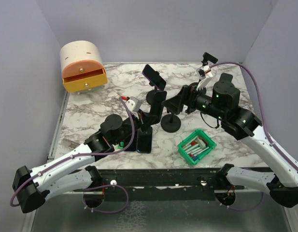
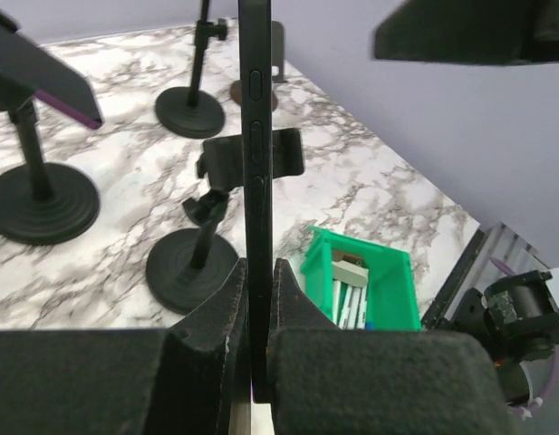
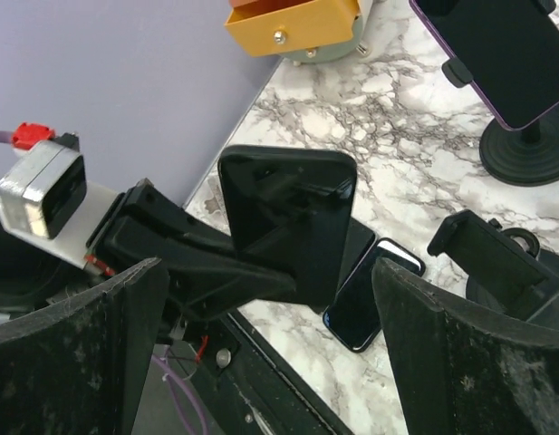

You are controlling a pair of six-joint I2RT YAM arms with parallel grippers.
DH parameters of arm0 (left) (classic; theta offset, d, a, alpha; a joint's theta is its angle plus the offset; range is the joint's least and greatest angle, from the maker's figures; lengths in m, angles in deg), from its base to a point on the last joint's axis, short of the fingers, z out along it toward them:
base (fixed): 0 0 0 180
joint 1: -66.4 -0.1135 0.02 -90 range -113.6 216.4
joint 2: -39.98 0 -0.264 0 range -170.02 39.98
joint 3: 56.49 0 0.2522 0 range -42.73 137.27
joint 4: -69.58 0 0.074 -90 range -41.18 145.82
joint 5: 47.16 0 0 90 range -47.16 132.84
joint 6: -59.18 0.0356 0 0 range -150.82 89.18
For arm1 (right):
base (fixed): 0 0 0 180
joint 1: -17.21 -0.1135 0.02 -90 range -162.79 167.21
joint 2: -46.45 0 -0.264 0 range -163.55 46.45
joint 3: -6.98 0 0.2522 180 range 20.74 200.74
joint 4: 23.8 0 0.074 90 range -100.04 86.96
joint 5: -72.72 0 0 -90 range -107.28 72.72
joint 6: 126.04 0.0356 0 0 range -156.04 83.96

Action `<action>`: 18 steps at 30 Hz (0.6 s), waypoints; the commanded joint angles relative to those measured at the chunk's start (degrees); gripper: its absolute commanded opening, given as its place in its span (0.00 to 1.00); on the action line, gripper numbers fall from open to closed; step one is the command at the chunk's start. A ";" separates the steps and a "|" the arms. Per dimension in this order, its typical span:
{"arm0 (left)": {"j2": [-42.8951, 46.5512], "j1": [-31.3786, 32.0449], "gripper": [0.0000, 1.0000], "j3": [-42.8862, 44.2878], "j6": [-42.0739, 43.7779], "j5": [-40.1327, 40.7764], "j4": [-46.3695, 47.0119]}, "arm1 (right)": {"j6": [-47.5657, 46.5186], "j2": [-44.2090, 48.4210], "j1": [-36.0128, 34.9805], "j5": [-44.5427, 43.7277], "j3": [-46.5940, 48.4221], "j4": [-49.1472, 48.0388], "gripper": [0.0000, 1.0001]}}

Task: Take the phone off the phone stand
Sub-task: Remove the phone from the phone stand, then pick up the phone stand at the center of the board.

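Note:
My left gripper [image 1: 149, 115] is shut on a black phone [image 1: 158, 101] and holds it upright above the table. In the left wrist view the phone [image 2: 255, 163] stands edge-on between the fingers [image 2: 216, 308]. An empty black phone stand [image 1: 170, 124] is just to its right, and its bare clamp [image 2: 252, 156] shows behind the phone. My right gripper [image 1: 175, 103] is open, with nothing in it, over that stand. In the right wrist view the held phone [image 3: 288, 217] is in front of my right gripper [image 3: 270, 281], apart from its fingers [image 3: 478, 353].
A second stand [image 1: 153, 95] carries a purple-edged phone [image 1: 153, 77]. Two dark phones [image 1: 144, 140] lie flat near the front edge. A green bin [image 1: 197, 146] of markers sits at the front right. A cream box with an open yellow drawer [image 1: 83, 77] stands at the back left.

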 commanded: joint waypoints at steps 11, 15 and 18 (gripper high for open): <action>5.64 0.50 0.00 -9.75 -24.17 5.10 -17.10 | -7.53 20.02 -0.08 -15.12 -12.93 5.35 1.00; -0.86 4.14 0.00 -10.57 -27.30 4.99 -13.43 | -8.15 23.64 -0.08 -18.09 -16.36 4.92 0.99; -4.76 6.29 0.00 -10.88 -28.67 6.19 -9.61 | -9.48 25.80 -0.10 -18.28 -19.48 2.61 0.99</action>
